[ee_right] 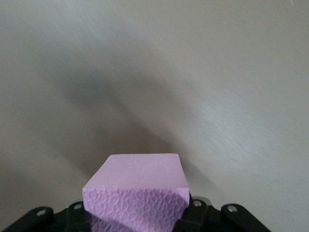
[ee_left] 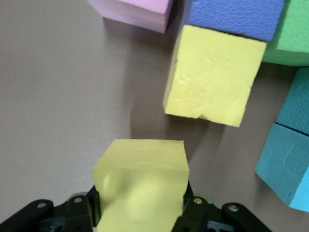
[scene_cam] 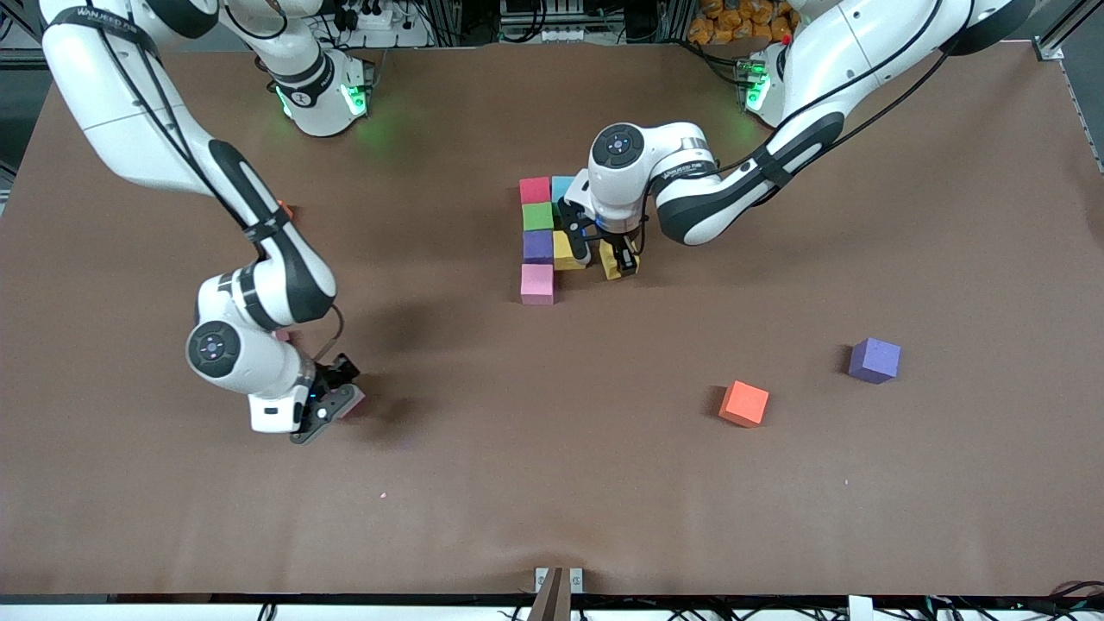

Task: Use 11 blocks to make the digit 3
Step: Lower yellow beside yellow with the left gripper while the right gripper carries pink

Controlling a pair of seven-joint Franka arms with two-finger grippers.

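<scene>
1. My left gripper (scene_cam: pixel 608 253) is closed on a yellow block (ee_left: pixel 142 181), low over the table just beside the half-built figure in the middle.
2. That figure is a column running toward the front camera: red block (scene_cam: pixel 535 190), green block (scene_cam: pixel 538 216), purple block (scene_cam: pixel 537 246), pink block (scene_cam: pixel 536 284). A cyan block (scene_cam: pixel 562 187) sits beside the red one, and a second yellow block (ee_left: pixel 212 77) touches the purple one.
3. My right gripper (scene_cam: pixel 332 404) is clamped on another pink block (ee_right: pixel 137 191) toward the right arm's end of the table, well apart from the figure.
4. An orange block (scene_cam: pixel 744 403) and a second purple block (scene_cam: pixel 874 360) lie loose toward the left arm's end, nearer the front camera than the figure.
5. Risk, as I judge it: my held yellow block sits slightly askew to its placed twin, so setting it down as it is could leave a gap or a crooked row.
6. Risk: my left fingers work close to the placed cubes, and light foam could be nudged out of line as I let go.
7. Risk: bringing the pink block in while my left arm is there could make the arms collide.
8. Readable writing: a band on each arm carries lettering too small to make out.
</scene>
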